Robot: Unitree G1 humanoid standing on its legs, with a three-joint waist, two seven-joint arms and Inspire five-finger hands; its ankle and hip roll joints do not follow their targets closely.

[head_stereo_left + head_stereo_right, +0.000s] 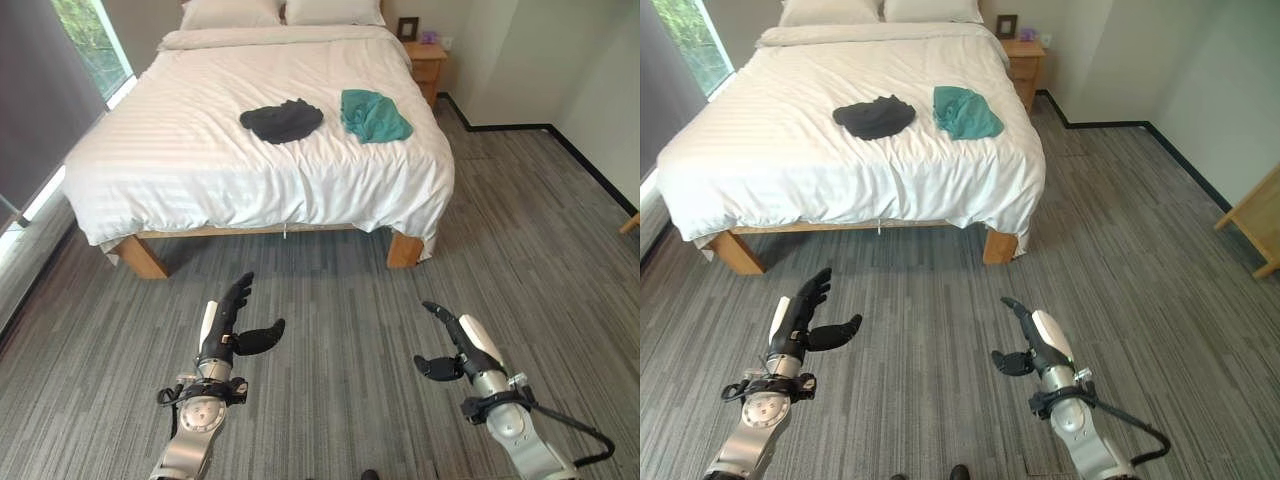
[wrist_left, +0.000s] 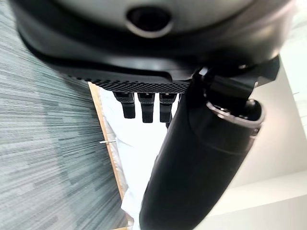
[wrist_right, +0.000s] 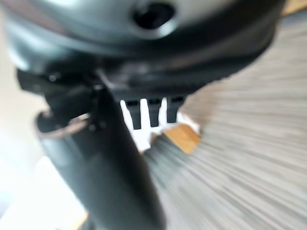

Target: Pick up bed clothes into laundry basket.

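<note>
While both hands — left hand [image 1: 228, 330], right hand [image 1: 455, 345] — hover with fingers spread over the floor [image 1: 340, 300], dark garment [image 1: 282, 121] and teal garment [image 1: 373, 115] lie mid-bed [image 1: 200, 150], unreached.

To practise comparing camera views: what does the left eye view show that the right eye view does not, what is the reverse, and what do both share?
Left eye view: more of the dark curtain beside the window. Right eye view: more of a piece of wooden furniture at the far right. Both share the bed with a black garment and a teal garment lying apart on it, the nightstand, and the left hand and right hand, open above the carpet.
</note>
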